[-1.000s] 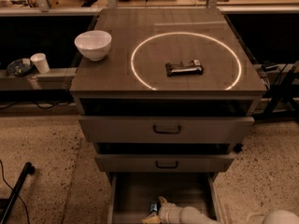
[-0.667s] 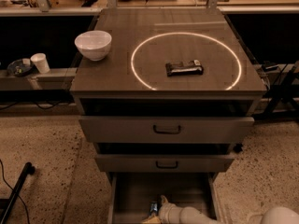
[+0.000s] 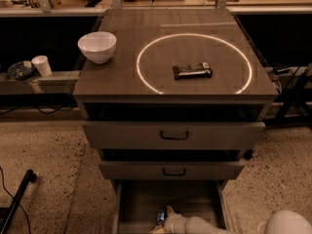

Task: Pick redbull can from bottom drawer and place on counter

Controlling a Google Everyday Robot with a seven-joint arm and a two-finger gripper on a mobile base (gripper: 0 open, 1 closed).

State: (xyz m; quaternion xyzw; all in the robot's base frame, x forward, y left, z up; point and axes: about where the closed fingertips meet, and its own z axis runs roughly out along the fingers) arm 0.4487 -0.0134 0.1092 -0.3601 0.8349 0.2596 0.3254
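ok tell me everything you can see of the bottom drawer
The bottom drawer is the lowest of three: a plain grey-brown tray, narrower than the middle drawer above it. It stands pulled out toward the camera, its front cut off by the picture's lower edge. Its floor looks mostly bare. Near the front sits the redbull can, blue and silver, partly hidden. The gripper, on a pale arm entering at the lower edge, is down inside the drawer right beside the can; contact cannot be told.

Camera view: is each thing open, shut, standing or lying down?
Lowest grey-brown bottom drawer: open.
Two upper drawers with dark handles: shut.
Robot's gripper: low in bottom drawer.
Blue-silver redbull can: in that drawer, beside gripper.
White round bowl: upright on grey-brown counter.
Dark wrapped bar: lying flat.
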